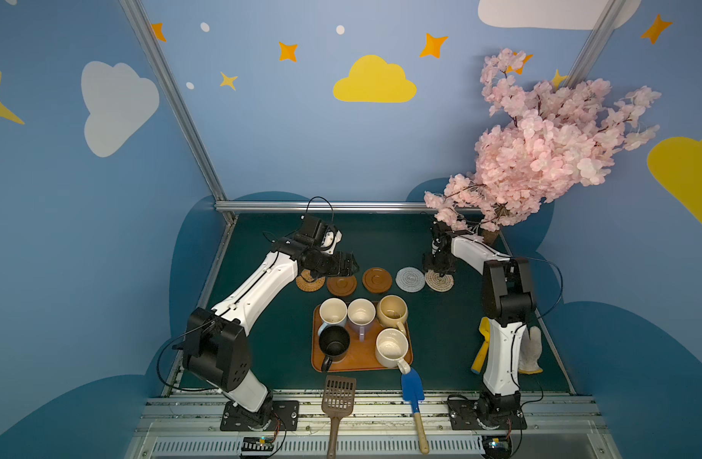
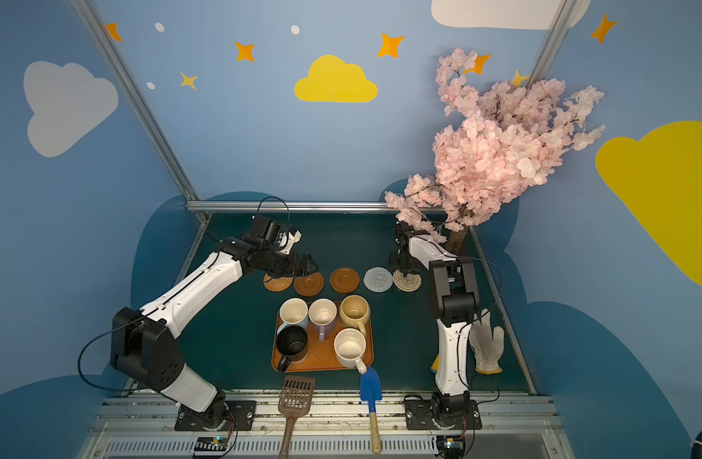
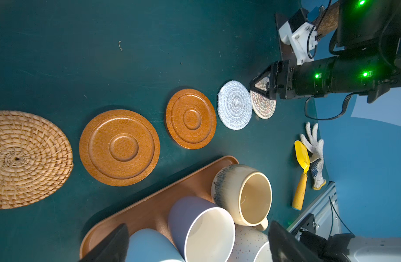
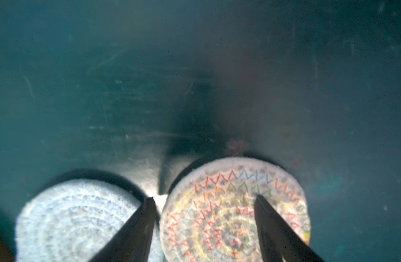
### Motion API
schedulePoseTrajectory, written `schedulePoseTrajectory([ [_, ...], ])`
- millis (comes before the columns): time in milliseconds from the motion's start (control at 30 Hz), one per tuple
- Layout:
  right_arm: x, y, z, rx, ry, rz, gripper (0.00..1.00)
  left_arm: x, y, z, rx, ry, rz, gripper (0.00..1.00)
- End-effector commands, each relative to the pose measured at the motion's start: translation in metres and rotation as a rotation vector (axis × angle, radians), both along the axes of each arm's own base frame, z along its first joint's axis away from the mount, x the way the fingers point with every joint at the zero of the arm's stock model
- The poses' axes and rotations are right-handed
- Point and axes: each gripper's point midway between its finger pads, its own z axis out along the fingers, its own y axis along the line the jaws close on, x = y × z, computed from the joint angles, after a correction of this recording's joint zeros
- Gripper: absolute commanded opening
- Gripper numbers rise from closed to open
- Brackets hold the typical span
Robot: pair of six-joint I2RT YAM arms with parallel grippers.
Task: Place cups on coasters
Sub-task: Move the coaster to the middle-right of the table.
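Right tool, jaws apart, is sitting low over the cream coaster; a fingertip snagging its rope could be dragging it askew. Left tool is hovering, jaws apart.

Five upright mugs crowd the orange tray; five round coasters lie in a row behind it.

From the tray, bare surface lies open at nine and three o'clock, while the blossom tree overhangs one o'clock.
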Motion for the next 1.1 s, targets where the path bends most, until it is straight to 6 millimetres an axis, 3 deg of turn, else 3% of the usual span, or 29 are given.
schedulePoseTrajectory([
  [0, -0.017, -0.013, -0.011, -0.073, 0.078, 0.001, 0.66, 0.001, 0.004, 0.005, -0.005, -0.017, 0.012, 0.96],
  [233, -0.018, -0.031, -0.008, -0.106, 0.084, -0.023, 0.64, 0.001, 0.007, 0.007, -0.005, -0.026, 0.019, 0.96],
  [500, -0.004, 0.0, 0.01, -0.05, -0.009, 0.061, 0.67, 0.003, 0.007, 0.01, -0.013, -0.033, 0.022, 0.96],
  [667, -0.001, 0.003, 0.032, -0.022, -0.113, 0.046, 0.67, 0.003, 0.006, 0.01, -0.021, -0.032, 0.023, 0.96],
  [900, -0.025, 0.013, 0.066, 0.045, -0.151, 0.047, 0.67, -0.002, 0.008, 0.017, -0.025, -0.04, 0.027, 0.96],
  [1067, -0.058, 0.027, 0.097, 0.08, -0.189, 0.101, 0.72, -0.024, 0.02, 0.026, 0.006, -0.021, 0.03, 0.98],
])
